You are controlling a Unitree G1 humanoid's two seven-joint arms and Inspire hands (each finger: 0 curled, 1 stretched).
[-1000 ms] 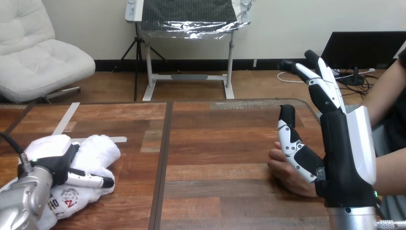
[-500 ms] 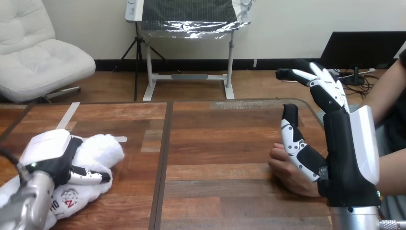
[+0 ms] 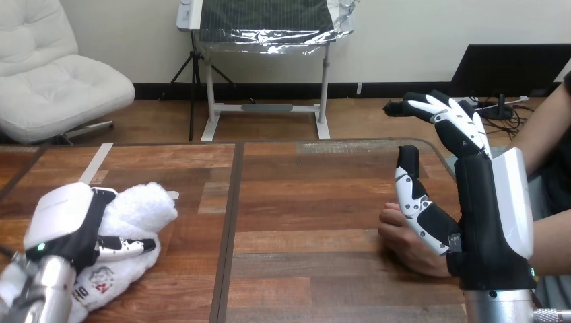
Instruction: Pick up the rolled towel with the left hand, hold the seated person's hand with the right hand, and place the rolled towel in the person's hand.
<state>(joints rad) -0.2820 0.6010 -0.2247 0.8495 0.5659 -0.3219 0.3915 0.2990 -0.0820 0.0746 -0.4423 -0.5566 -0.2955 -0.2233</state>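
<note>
Towel in grasp: the robot's black-and-white left hand (image 3: pixel 67 225) curls its fingers round the fluffy white rolled towel (image 3: pixel 145 208), which lies on the wooden table (image 3: pixel 303 202) at its left side. The right hand (image 3: pixel 488 215) stands loosely spread, gripping nothing, thumb just over the person's hand (image 3: pixel 404 245). A firm mid-roll grasp ahead of the lift should keep the roll from unwinding.

Open table (image 3: pixel 303 202) between rolled towel (image 3: pixel 145 208), person's hand (image 3: pixel 404 245).

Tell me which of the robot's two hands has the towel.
The left hand, at the view's left: its fingers curl round the white rolled towel. The right hand stands upright beside the person's hand, with no towel.
</note>
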